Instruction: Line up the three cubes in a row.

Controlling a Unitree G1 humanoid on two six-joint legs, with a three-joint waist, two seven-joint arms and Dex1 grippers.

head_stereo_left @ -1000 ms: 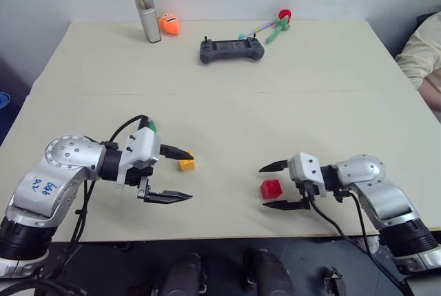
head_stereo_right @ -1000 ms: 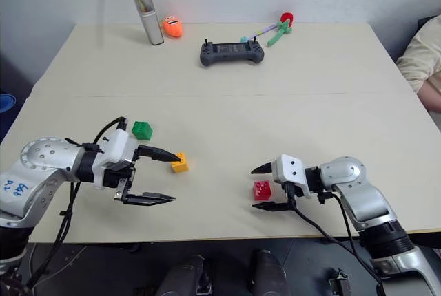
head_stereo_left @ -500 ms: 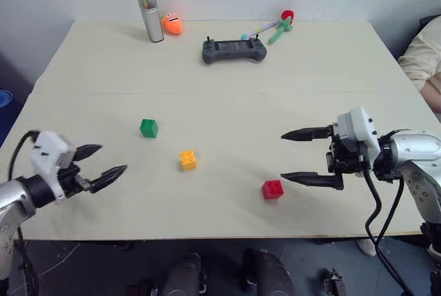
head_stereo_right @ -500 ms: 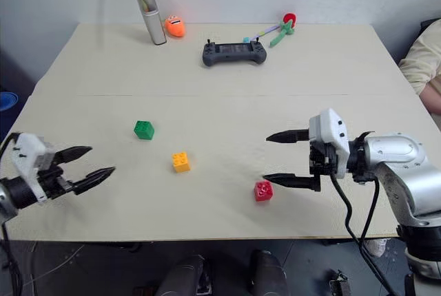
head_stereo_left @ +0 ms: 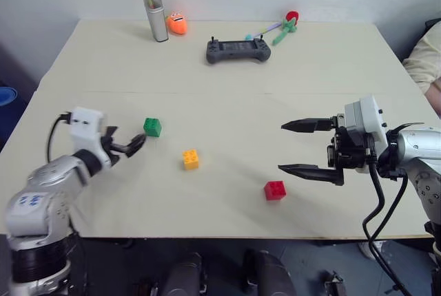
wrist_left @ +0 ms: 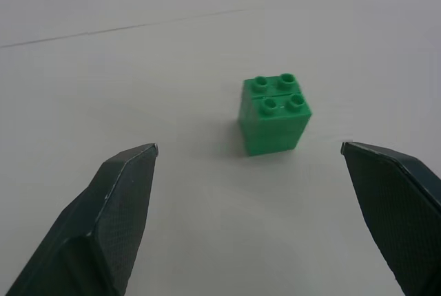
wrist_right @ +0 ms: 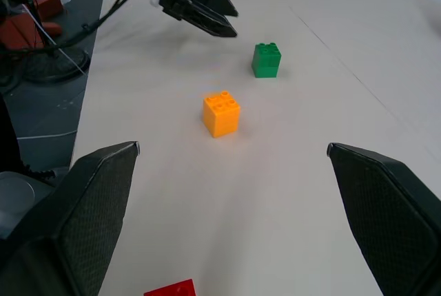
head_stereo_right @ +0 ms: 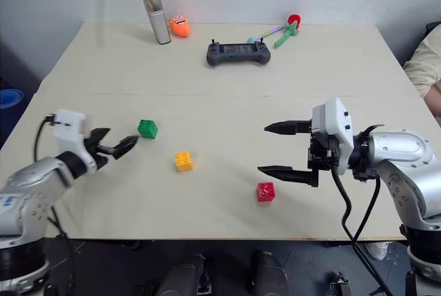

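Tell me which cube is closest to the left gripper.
The green cube, just ahead of the open left gripper. The yellow cube and red cube lie farther right.

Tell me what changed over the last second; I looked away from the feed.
Both pincers backed off the cubes, empty. The left pincer left the yellow-orange cube, swung out to the robot's left, and now points at the green cube, open. The right pincer lifted away from the red cube, open. All three cubes and the game controller stayed put.
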